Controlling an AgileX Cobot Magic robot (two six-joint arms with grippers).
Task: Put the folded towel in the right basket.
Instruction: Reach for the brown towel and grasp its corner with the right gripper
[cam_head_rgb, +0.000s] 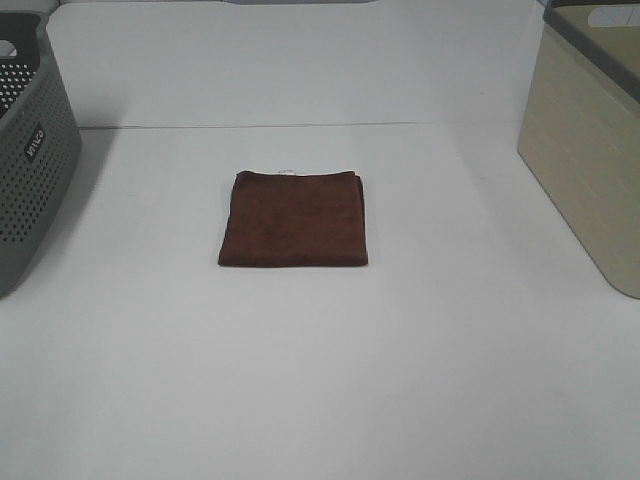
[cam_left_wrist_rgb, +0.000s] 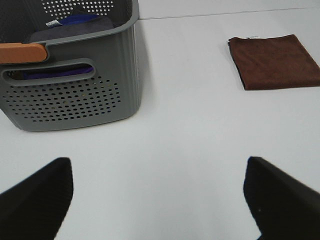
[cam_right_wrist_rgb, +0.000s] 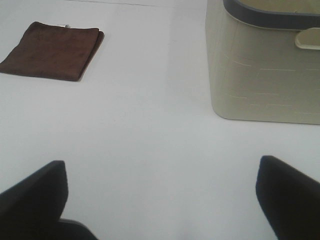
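The folded brown towel (cam_head_rgb: 293, 219) lies flat at the middle of the white table. It also shows in the left wrist view (cam_left_wrist_rgb: 275, 61) and the right wrist view (cam_right_wrist_rgb: 52, 50). The beige right basket (cam_head_rgb: 590, 140) stands at the table's right edge, also in the right wrist view (cam_right_wrist_rgb: 262, 65). My left gripper (cam_left_wrist_rgb: 160, 200) is open and empty, well short of the towel, near the grey basket. My right gripper (cam_right_wrist_rgb: 160, 200) is open and empty, near the beige basket and apart from the towel. Neither gripper shows in the high view.
A grey perforated basket (cam_head_rgb: 30, 170) stands at the left edge; in the left wrist view (cam_left_wrist_rgb: 70, 75) it holds dark and blue cloth. The white table (cam_head_rgb: 320, 380) stretches in front of the towel.
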